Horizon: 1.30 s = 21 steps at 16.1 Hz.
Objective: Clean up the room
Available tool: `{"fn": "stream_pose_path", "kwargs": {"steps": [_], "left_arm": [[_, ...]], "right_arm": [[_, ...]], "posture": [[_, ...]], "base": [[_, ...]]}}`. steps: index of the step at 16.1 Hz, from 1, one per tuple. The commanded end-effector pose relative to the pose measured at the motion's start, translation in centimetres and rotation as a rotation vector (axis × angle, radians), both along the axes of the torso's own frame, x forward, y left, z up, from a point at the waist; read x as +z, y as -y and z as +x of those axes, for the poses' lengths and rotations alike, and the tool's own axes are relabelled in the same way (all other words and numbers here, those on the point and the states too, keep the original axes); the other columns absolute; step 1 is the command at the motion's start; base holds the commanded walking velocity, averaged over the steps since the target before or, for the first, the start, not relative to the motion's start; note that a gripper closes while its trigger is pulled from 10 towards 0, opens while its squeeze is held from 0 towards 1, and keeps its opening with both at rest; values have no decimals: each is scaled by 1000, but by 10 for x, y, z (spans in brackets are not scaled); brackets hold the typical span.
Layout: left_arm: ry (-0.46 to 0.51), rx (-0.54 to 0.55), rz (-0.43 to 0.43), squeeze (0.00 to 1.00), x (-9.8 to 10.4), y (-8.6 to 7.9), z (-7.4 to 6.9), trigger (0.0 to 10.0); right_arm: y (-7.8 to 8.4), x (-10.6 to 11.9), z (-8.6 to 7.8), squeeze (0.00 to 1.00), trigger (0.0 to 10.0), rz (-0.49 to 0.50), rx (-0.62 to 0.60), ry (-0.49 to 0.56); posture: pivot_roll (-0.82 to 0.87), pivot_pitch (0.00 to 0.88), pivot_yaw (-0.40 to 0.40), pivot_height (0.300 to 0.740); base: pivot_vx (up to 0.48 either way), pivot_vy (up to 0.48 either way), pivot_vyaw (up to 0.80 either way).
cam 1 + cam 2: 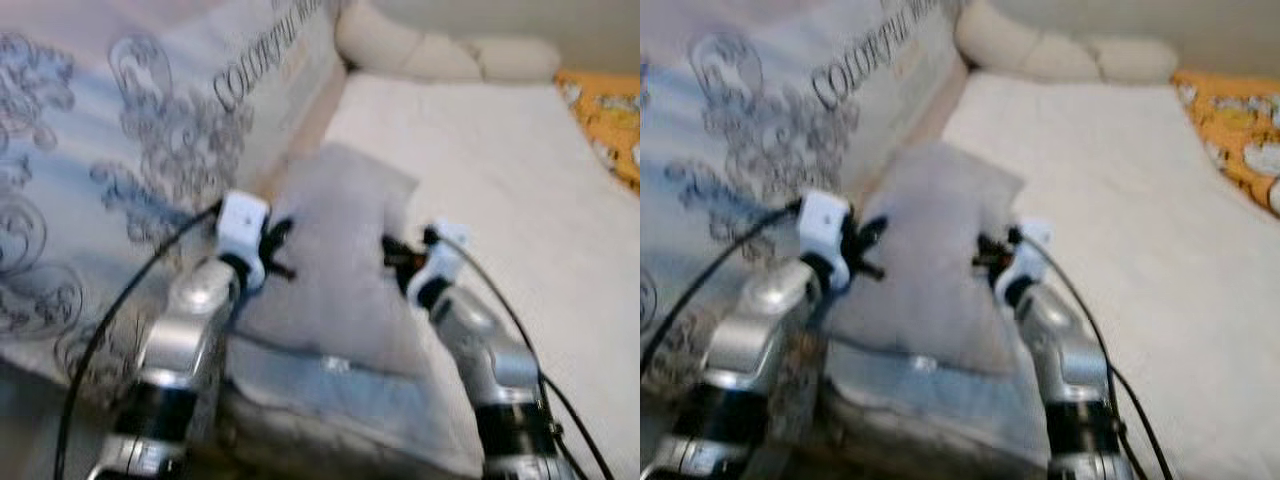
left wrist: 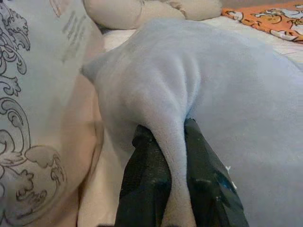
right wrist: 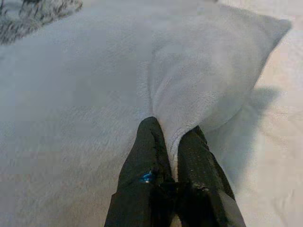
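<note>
A pale grey pillow (image 1: 340, 270) is held up over the cream bed (image 1: 500, 170) between my two arms. My left gripper (image 1: 283, 245) is shut on the pillow's left edge; in the left wrist view its black fingers (image 2: 149, 165) pinch a fold of the pillow (image 2: 199, 80). On the pillow's right edge my right gripper (image 1: 395, 252) is shut too, and the right wrist view has its fingers (image 3: 151, 146) clamped on a ridge of the pillow (image 3: 94, 94). The pillow's far corner points toward the head of the bed.
A large patterned cushion (image 1: 130, 150) with grey swirls and lettering leans along the left side. Cream bolsters (image 1: 440, 50) lie at the head of the bed. An orange printed cloth (image 1: 610, 115) lies at the far right.
</note>
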<state>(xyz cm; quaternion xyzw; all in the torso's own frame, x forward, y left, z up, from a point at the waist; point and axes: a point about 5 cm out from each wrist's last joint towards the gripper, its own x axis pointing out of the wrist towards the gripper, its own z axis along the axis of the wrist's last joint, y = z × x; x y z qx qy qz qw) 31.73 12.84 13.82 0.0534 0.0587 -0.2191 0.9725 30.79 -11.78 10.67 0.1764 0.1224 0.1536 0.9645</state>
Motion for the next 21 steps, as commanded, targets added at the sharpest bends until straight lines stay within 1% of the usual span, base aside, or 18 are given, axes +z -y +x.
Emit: {"fn": "stream_pose_path", "kwargs": {"steps": [1,2,3,4,8,9,11,12,13,15,16,17,19,21], "left_arm": [[51,1,30,0,8,-4,6,10000],[55,-11,39,0,7,-2,8,10000],[60,-27,56,0,6,0,11,10000],[71,-52,97,0,4,4,17,10000],[92,-119,190,0,2,14,31,10000],[107,-161,249,0,1,19,37,10000],[141,-199,312,0,2,26,44,10000],[172,-229,353,0,8,34,50,10000],[182,-227,348,0,12,36,53,10000],[220,-183,300,0,32,40,67,10000],[230,-175,292,0,36,40,70,10000],[254,-144,282,0,47,38,76,10000],[270,-49,238,0,62,29,86,10000],[262,7,242,0,62,21,89,10000]], "right_arm": [[-2,3,2,871,10000,33,-31,1],[3,1,3,1000,10000,23,-68,-6],[7,-2,4,1000,10000,13,-92,-12],[13,-6,4,1000,10000,5,-120,-21],[19,-7,4,1000,10000,-1,-147,-22],[21,-7,3,1000,10000,-10,-153,-19],[22,-5,1,1000,10000,-15,-116,7],[20,1,-4,1000,10000,-20,-27,69],[21,3,-6,1000,10000,-40,5,90],[31,9,-12,1000,10000,-96,99,145],[33,10,-14,1000,10000,-104,118,154],[38,12,-16,1000,10000,-140,153,168],[46,19,-20,1000,10000,-164,202,189],[49,21,-23,1000,10000,-188,227,199]], "posture": [[-56,0,22,740],[-59,0,26,740],[-62,0,29,740],[-63,0,30,740],[-74,0,34,740],[-78,0,35,740],[-82,0,37,740],[-85,0,40,740],[-92,0,46,740],[-108,0,57,740],[-110,0,59,740],[-114,0,62,740],[-128,0,74,740],[-146,0,85,740]], "base": [[0,0,0],[0,0,0],[0,0,0],[0,0,0],[0,0,0],[0,0,0],[0,0,0],[0,0,0],[0,0,0],[0,0,0],[0,0,0],[0,0,0],[0,0,0],[0,0,0]]}}
